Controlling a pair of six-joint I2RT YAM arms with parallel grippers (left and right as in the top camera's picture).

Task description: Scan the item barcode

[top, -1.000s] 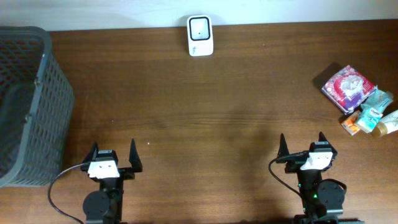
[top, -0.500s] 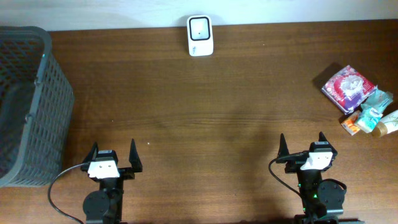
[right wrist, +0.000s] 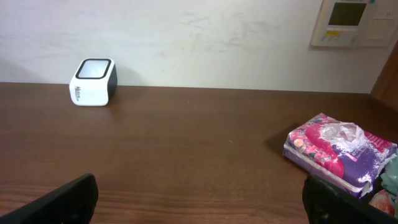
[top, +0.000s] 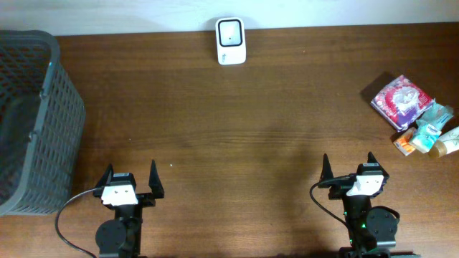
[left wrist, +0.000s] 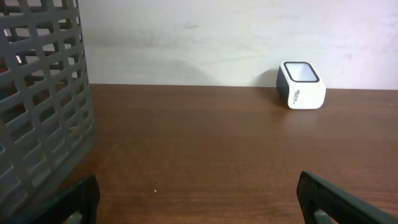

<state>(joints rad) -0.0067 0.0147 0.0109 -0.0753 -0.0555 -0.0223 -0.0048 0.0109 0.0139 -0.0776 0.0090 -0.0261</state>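
My left claw (top: 130, 176) is spread wide over the near edge of the table (top: 237, 122) and pinches nothing, both fingers pointing toward the far wall. My right claw (top: 347, 166) sits the same way at the near right, fingers wide apart with only table between them.

The one container here is the grey lattice basket (top: 43, 93). It stands upright at the table's left edge, beyond and to the left of my left claw. From above its inside is dark, and I cannot make out anything in it. My left wrist camera sees only its outer wall.

The white barcode scanner (top: 231, 41) stands at the far edge against the wall, about midway across, its dark window facing up. It is well apart from both claws.

The items to scan lie in a loose cluster at the table's right edge, beyond and to the right of my right claw. Farthest from me is a pink-and-purple packet (top: 401, 99), lying flat. Just beside it, toward me, are teal sachets (top: 434, 122), a small orange pack (top: 404, 142) and a pale tube (top: 450, 142) cut off by the frame edge. All of them rest on the table, well apart from the basket. My right wrist camera shows a white control panel (right wrist: 351, 22) on the wall.
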